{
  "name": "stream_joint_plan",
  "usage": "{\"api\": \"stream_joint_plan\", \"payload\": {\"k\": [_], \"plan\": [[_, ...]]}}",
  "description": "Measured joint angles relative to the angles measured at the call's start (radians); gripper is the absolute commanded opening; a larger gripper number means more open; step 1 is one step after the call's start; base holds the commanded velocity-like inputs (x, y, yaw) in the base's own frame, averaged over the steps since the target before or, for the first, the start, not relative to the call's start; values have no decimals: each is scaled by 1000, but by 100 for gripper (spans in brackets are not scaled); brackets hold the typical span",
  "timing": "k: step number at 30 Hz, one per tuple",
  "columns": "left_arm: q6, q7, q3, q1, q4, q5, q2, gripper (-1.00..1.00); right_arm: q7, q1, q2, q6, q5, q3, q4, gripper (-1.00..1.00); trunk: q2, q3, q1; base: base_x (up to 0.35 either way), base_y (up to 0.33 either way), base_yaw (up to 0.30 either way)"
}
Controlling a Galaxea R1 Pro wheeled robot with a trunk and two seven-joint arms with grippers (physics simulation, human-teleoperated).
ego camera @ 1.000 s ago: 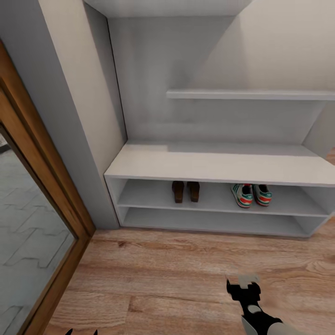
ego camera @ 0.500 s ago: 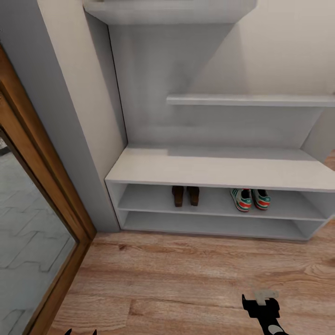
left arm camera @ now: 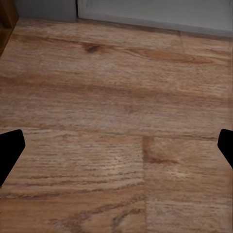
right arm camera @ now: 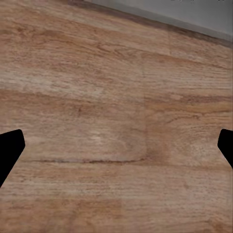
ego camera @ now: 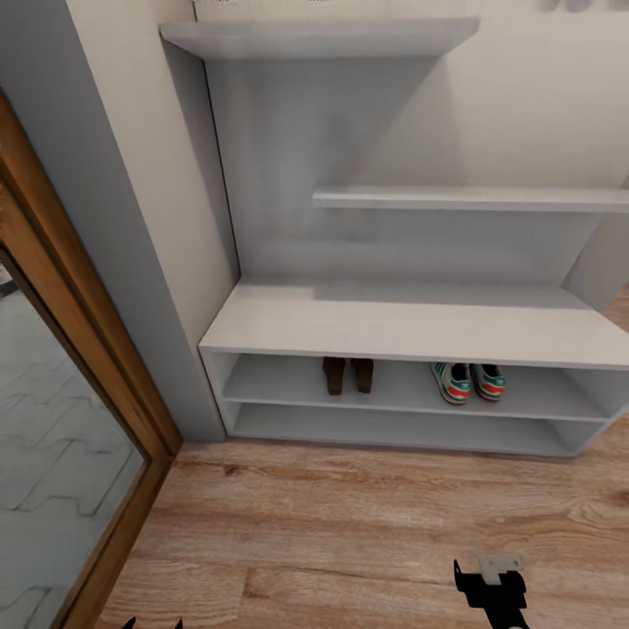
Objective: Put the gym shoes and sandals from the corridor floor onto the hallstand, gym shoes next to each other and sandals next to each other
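**Q:** Looking down from the head camera, where did the footwear lie?

**A:** Both pairs stood on the upper of the two open shelf levels of the light grey shoe rack (ego camera: 411, 319), under its wide bench surface. The two brown sandals (ego camera: 348, 375) sat side by side, touching or nearly so, left of the middle. The two white gym shoes (ego camera: 468, 382), with green stripes and red-orange patches, sat side by side further right. The pairs were well apart from each other. The lower shelf level held nothing that could be made out.

**Q:** What else formed the setting?

**A:** Two staggered floating shelves were fixed to the grey back panel, the higher one to the left. Wood-grain plank floor (ego camera: 349, 524) ran in front of the rack. A wooden door frame (ego camera: 83, 349) rose at the left, with grey paving visible past it.

**Q:** How did each gripper stand?

**A:** The right gripper (ego camera: 489, 572) appeared at the lower edge of the head view, above bare floor and well apart from the rack. In the right wrist view its dark fingertips (right arm camera: 9, 148) sat at opposite edges, spread wide, with only planks between them. The left gripper (ego camera: 153, 624) barely showed at the bottom edge of the head view. In the left wrist view its fingertips (left arm camera: 9, 150) were likewise spread wide over bare floor, grasping nothing.
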Motion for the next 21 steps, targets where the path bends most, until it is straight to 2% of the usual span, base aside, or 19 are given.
{"api": "stream_joint_plan", "payload": {"k": [11,16,17,21], "plan": [[0,0,0,0,0,0,0,100,0,4,6,-1,1,0,1,100,77,34,-42,0,0,0],[0,0,0,0,0,0,-1,100,0,9,25,-1,2,0,2,100,112,50,-61,0,0,0],[0,0,0,0,0,-1,-2,100,0,12,44,0,3,3,2,100,119,53,-65,0,0,0],[0,0,0,0,0,-1,-3,100,0,21,69,0,3,1,2,100,147,66,-81,0,0,0]]}}
